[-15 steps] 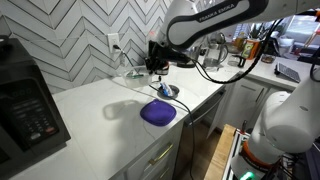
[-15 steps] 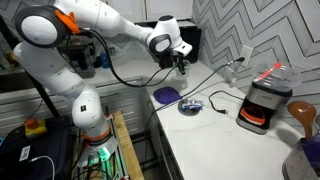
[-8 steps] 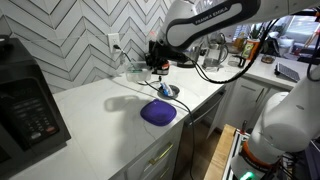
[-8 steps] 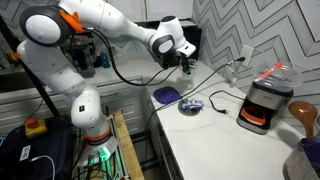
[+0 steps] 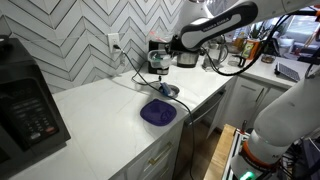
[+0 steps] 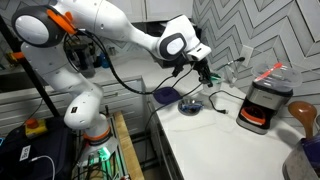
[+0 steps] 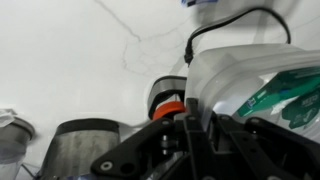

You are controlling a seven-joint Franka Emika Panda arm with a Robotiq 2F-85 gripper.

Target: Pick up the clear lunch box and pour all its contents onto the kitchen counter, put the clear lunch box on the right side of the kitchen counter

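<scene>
Above the kitchen counter [image 5: 100, 105] the arm [image 5: 220, 22] extends level, jaws clamped on the clear lunch box [image 7: 250, 80].

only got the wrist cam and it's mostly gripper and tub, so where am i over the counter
observer: the gripper hangs in the air above the kitchen counter, close to the tiled wall, so the clear lunch box it grips is off the surface.
operator: anything lying near me down there
observer: a purple plate lies on the counter, nearer the front edge than the gripper.
operator: anything between me and that plate
observer: yes, a small round thing with a cable lies on the counter between the plate and the gripper.
</scene>
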